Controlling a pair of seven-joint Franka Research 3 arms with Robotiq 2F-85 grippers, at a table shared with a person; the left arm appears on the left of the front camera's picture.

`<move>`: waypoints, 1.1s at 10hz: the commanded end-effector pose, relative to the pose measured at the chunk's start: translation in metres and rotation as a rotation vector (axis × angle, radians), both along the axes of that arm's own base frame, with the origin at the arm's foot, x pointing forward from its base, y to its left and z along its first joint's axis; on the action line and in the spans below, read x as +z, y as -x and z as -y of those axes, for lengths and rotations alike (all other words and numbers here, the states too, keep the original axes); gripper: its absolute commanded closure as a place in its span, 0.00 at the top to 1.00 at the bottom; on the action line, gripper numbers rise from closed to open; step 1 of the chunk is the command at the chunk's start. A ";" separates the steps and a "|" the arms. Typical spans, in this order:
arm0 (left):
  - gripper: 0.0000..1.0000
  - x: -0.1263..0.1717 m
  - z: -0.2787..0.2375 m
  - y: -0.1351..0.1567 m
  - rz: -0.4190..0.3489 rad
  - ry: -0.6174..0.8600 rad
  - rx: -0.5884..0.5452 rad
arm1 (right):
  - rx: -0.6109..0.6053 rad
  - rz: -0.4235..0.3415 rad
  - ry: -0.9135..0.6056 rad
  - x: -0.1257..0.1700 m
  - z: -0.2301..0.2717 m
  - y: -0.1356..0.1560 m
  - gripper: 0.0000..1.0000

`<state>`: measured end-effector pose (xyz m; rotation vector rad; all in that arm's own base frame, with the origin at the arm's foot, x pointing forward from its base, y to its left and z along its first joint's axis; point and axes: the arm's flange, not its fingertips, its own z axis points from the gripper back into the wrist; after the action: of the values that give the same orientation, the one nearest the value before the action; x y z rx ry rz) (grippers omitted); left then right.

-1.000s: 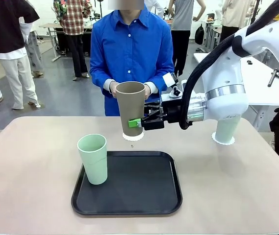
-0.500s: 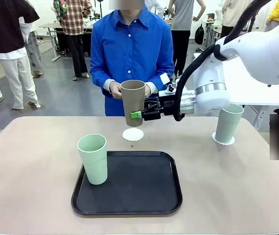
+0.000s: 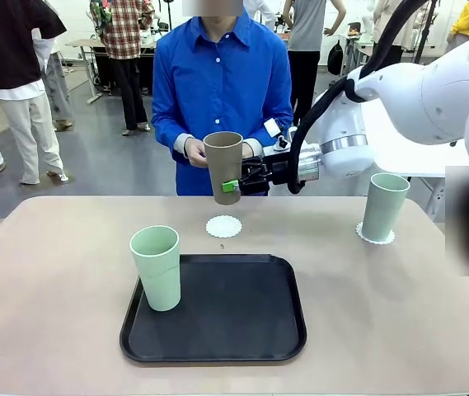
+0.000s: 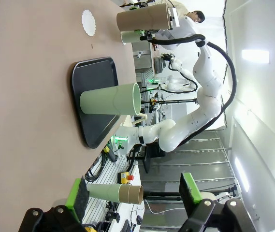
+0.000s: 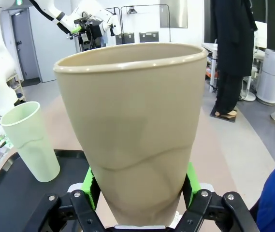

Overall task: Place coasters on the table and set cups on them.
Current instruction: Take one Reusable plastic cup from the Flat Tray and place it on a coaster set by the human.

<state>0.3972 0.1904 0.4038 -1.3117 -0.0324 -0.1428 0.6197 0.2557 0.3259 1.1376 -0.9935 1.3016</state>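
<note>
Right gripper (image 3: 232, 186) clamped on olive-brown cup (image 3: 222, 157); cup airborne

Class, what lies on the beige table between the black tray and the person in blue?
One small white lacy paper doily, nothing on it, seen in the front view. The olive-brown tumbler hangs above it in the right gripper.

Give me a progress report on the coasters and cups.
Done: one mint cup stands on its coaster at the right of the table. In hand: the right hand grips the olive-brown cup in the air, roughly above the bare middle coaster. Left: set that cup down there, then move the second mint cup, now on the black tray, onto a coaster.
</note>
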 end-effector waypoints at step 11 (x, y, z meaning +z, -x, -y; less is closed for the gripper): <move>1.00 0.002 0.000 0.001 0.006 0.007 0.003 | 0.146 0.040 -0.023 -0.021 -0.014 -0.002 0.81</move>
<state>0.3972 0.1904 0.4037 -1.3117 -0.0324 -0.1429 0.6178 0.2671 0.3095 1.2255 -0.9742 1.3829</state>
